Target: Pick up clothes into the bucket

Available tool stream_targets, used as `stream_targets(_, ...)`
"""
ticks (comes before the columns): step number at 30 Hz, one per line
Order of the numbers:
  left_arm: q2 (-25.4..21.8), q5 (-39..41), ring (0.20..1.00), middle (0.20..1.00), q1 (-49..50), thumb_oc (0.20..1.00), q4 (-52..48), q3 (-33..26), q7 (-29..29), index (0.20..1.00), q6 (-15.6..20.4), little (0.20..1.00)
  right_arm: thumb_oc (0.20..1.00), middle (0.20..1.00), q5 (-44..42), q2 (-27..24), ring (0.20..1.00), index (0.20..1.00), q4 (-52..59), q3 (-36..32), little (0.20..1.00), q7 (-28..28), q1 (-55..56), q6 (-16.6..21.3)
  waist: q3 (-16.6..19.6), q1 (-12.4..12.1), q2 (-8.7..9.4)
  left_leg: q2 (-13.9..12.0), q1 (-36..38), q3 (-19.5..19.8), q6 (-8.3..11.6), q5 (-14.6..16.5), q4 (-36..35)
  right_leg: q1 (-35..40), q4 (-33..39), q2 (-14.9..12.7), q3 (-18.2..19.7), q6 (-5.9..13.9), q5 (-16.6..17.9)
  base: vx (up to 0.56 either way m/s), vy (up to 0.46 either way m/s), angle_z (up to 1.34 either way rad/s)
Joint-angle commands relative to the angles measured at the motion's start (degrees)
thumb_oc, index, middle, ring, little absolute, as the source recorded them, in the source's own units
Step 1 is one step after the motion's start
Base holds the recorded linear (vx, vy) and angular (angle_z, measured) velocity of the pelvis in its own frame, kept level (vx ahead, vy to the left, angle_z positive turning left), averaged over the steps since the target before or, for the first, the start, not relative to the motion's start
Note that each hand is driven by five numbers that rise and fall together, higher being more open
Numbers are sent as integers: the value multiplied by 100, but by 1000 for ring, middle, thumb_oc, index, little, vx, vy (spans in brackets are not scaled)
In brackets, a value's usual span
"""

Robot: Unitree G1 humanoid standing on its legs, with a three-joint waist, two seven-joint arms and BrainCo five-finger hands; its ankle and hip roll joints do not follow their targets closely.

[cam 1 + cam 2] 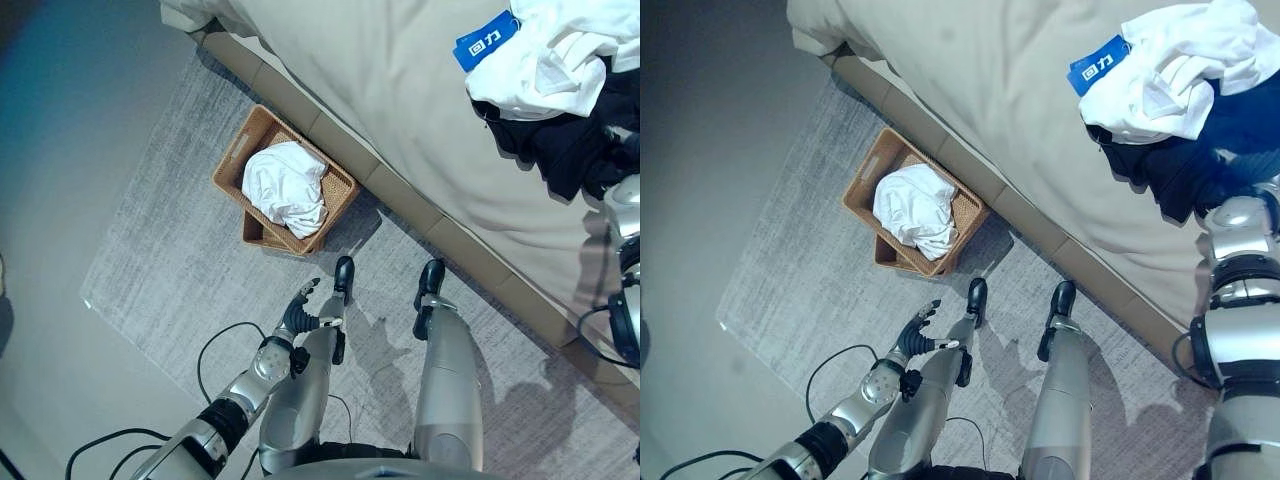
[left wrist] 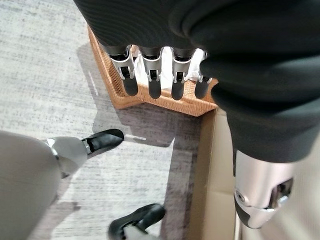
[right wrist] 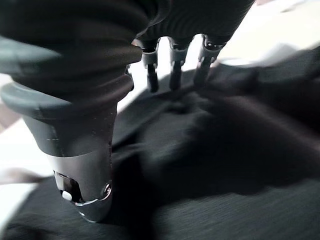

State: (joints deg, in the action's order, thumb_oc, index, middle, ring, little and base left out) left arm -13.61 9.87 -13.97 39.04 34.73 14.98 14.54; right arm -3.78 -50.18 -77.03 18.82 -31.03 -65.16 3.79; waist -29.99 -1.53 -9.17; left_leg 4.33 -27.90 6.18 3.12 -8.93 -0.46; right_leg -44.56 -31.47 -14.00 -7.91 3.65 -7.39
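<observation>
The right hand [image 3: 172, 67], fingers straight and unclenched, hovers over the dark garment [image 1: 560, 150] heaped beside white clothes [image 1: 545, 60] on the bed [image 1: 380, 90], well apart from the basket [image 1: 230, 165]; limp, light cloth, best gathered at a raised fold.

each arm is silver-grey metal in rounded segments, banded with dark joints. the left hand [image 1: 303, 313] and the right hand [image 3: 172, 60] carry silver fingers [image 2: 151, 70] ending in dark tips, with black hinge parts between the segments. a dark ribbed cover wraps wrist and hand back; the thumb is a smooth silver barrel with small screws.
</observation>
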Motion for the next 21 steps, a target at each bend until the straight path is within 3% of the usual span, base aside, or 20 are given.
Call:
stream_targets(1, 252, 352, 1000, 1000, -42, 1000, 49, -74, 88, 1000, 39, 1000, 1000, 1000, 258, -675, 1000, 1000, 21, 626, 1000, 141, -503, -123, 19, 183, -407, -295, -309, 4, 202, -53, 153, 169, -4, 162, 135, 218, -18, 0, -72, -9)
stream_targets(10, 309, 680, 1000, 1000, -38, 1000, 177, -206, 246, 1000, 8, 1000, 1000, 1000, 568, -528, 1000, 1000, -436, 1131, 1000, 593, -978, -311, 19, 163, -511, -235, -774, -115, 167, -54, 277, -513, -274, 196, 347, 174, 16, -8, -28, -8)
stream_targets(11, 301, 668, 1000, 1000, -55, 1000, 144, -184, 243, 1000, 20, 1000, 937, 937, 613, -511, 937, 937, -375, 1196, 937, 611, -986, -275, 19, 156, -518, -229, -806, -127, 162, -60, 277, -551, -278, 196, 359, 178, 25, -13, -2, 5)
stream_targets(12, 301, 668, 1000, 1000, -56, 1000, 144, -185, 243, 1000, 20, 1000, 937, 937, 613, -512, 937, 937, -375, 1198, 937, 612, -988, -275, 19, 156, -518, -229, -808, -128, 162, -59, 278, -554, -280, 196, 361, 178, 25, 0, 0, 0)
stream_targets(13, 314, 685, 1000, 1000, -81, 1000, 107, -175, 226, 1000, 40, 1000, 376, 376, 498, -489, 376, 376, -145, 1208, 376, 661, -945, -140, 19, 159, -519, -219, -861, -134, 156, -65, 287, -617, -276, 201, 382, 179, 36, 0, 0, 0)
stream_targets(14, 313, 685, 1000, 1000, -82, 1000, 107, -174, 226, 1000, 40, 1000, 272, 272, 499, -490, 272, 272, -142, 1204, 272, 660, -941, -141, 19, 157, -518, -219, -861, -134, 156, -65, 288, -618, -277, 201, 383, 179, 37, -24, -22, -4)
stream_targets(15, 322, 668, 1000, 1000, -107, 1000, 107, -147, 196, 1000, 65, 1000, 200, 200, 338, -463, 200, 200, 257, 1261, 200, 689, -910, 38, 19, 175, -490, -214, -906, -138, 156, -78, 293, -672, -267, 204, 400, 181, 57, 0, 0, 0)
stream_targets(21, 333, 555, 1000, 1000, -177, 1000, 192, -168, 218, 1000, 116, 1000, 200, 200, -159, -229, 200, 200, 1631, 1194, 200, 494, -738, 503, 19, 247, -348, -237, -875, -174, 175, -79, 308, -579, -107, 264, 411, 183, 132, -15, -2, -2)
